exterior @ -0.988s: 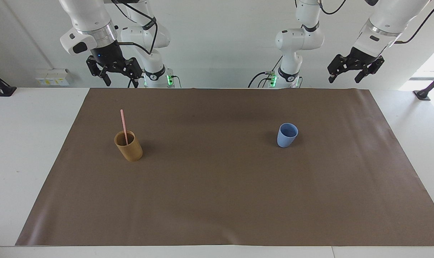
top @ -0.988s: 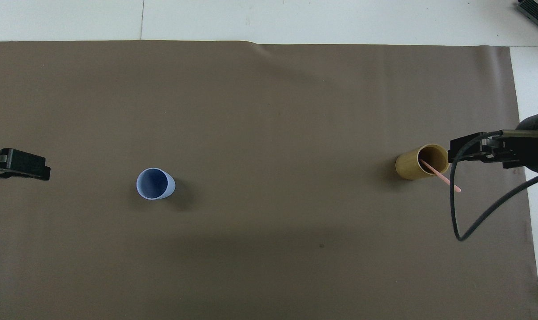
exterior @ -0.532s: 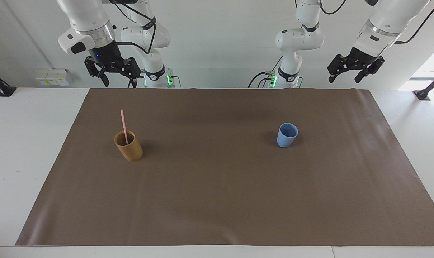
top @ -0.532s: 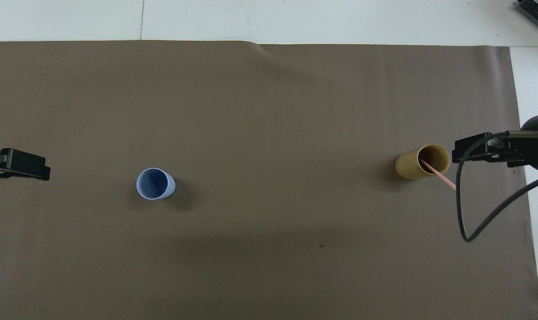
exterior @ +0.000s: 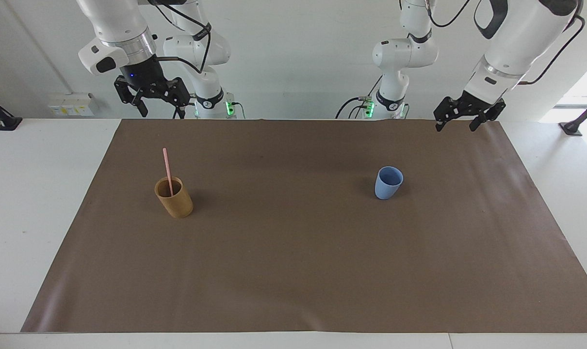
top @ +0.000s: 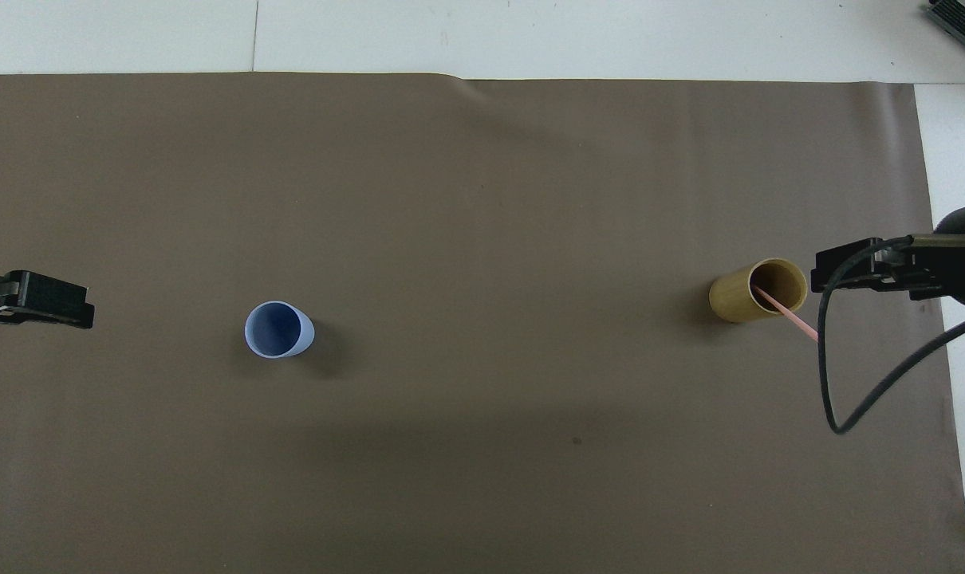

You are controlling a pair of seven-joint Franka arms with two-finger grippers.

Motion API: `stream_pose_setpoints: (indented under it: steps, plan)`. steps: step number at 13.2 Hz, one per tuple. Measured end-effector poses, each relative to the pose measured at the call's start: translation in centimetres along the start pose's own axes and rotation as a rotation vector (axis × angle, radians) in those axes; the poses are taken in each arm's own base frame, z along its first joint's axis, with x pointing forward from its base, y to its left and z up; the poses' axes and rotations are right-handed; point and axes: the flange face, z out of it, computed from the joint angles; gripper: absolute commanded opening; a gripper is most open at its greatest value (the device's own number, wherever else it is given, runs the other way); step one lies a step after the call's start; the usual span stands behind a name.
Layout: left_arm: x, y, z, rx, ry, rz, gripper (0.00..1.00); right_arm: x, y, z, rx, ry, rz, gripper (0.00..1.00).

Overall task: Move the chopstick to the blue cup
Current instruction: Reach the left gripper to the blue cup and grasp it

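A pale pink chopstick (exterior: 167, 167) (top: 785, 312) stands tilted in a tan-brown cup (exterior: 174, 198) (top: 752, 290) toward the right arm's end of the table. The small blue cup (exterior: 388, 182) (top: 277, 329) stands upright and empty toward the left arm's end. My right gripper (exterior: 151, 103) hangs open in the air, high over the mat near the right arm's end, well apart from the chopstick's top. My left gripper (exterior: 456, 121) is open and empty, raised over the mat at the left arm's end.
A brown mat (exterior: 303, 252) (top: 482, 199) covers most of the white table (exterior: 31, 194). A black cable (top: 841, 375) loops down from the right arm in the overhead view. A dark device (top: 961, 20) lies at the table's corner farthest from the robots.
My left gripper has come down, closer to the mat. My right gripper is holding still. Cups and chopstick have not moved.
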Motion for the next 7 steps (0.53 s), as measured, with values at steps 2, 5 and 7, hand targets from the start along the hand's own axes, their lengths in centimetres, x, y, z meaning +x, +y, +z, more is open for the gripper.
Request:
stream_pose_setpoints:
  steps: [2, 5, 7]
  plan:
    - [0.6, 0.3, 4.1, -0.014, 0.022, -0.001, 1.0, 0.0, 0.0, 0.0, 0.0, 0.0, 0.0, 1.0]
    - [0.5, 2.1, 8.9, -0.017, 0.021, 0.008, 1.0, 0.0, 0.0, 0.0, 0.0, 0.0, 0.001, 1.0]
    - [0.3, 3.6, 11.3, -0.017, 0.032, -0.011, 1.0, 0.0, 0.2, 0.1, 0.0, -0.002, 0.003, 1.0]
